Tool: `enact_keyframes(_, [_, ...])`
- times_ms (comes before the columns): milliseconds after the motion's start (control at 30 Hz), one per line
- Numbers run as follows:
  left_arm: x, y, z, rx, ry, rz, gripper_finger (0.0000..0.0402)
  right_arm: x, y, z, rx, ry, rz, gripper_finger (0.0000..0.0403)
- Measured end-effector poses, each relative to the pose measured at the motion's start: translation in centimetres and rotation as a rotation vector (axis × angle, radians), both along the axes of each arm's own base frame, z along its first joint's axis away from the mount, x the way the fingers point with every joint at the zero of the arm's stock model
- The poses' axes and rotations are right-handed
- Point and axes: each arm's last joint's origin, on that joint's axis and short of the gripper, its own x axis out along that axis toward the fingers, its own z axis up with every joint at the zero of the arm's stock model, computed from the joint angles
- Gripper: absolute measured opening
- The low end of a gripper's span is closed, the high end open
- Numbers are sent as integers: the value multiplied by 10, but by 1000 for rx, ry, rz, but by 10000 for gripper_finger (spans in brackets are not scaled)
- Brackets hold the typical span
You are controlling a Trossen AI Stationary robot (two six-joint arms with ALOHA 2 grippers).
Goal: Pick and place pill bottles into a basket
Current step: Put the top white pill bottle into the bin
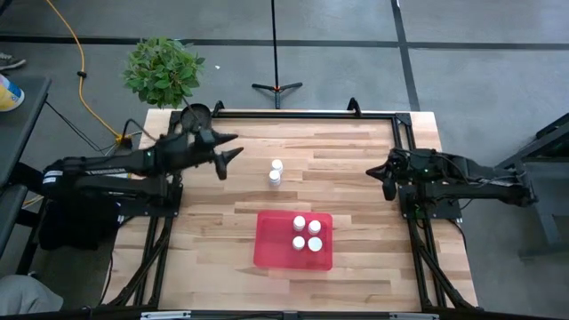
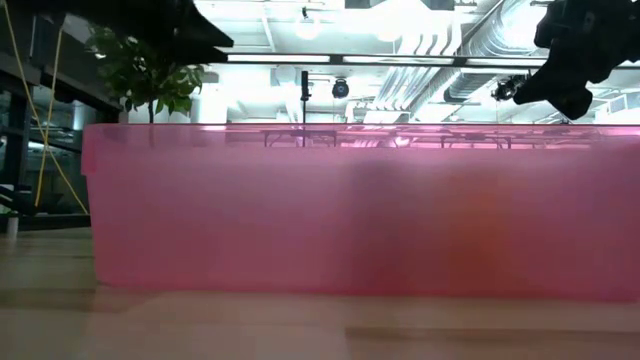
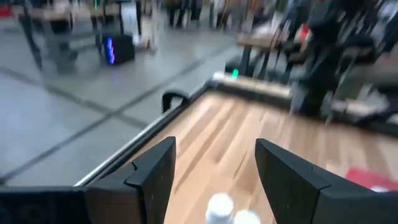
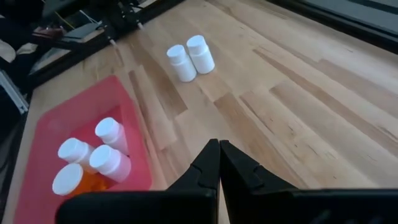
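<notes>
Our left tool (image 1: pixel 233 157), fingers spread and empty, hung just short of the two pill bottles (image 1: pixel 276 172) left on the desk (image 1: pixel 356 240), so we judged the next move was closing in on one for the red basket (image 1: pixel 270 244), four bottles already inside, while the right tool (image 1: pixel 380 180) waited pressed together.

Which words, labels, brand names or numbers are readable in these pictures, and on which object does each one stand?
No text can be read in any view.
Left arm: a pale marking, too small to read.
Pill bottles: plain white sides, no label visible.
Red tray: no marking visible.
</notes>
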Motion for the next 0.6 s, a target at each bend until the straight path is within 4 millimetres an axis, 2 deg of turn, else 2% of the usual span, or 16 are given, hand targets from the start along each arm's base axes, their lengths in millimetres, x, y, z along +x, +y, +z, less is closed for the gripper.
enact_keyframes(167, [1,11,34,-24,223,-71,253,0,0,0,-1,1,0,0])
enact_keyframes(333, [12,20,61,43,488,-223,253,0,0,0,-1,1,0,0])
enact_keyframes(600, [43,34,81,215,968,-430,253,0,0,0,-1,2,1,0])
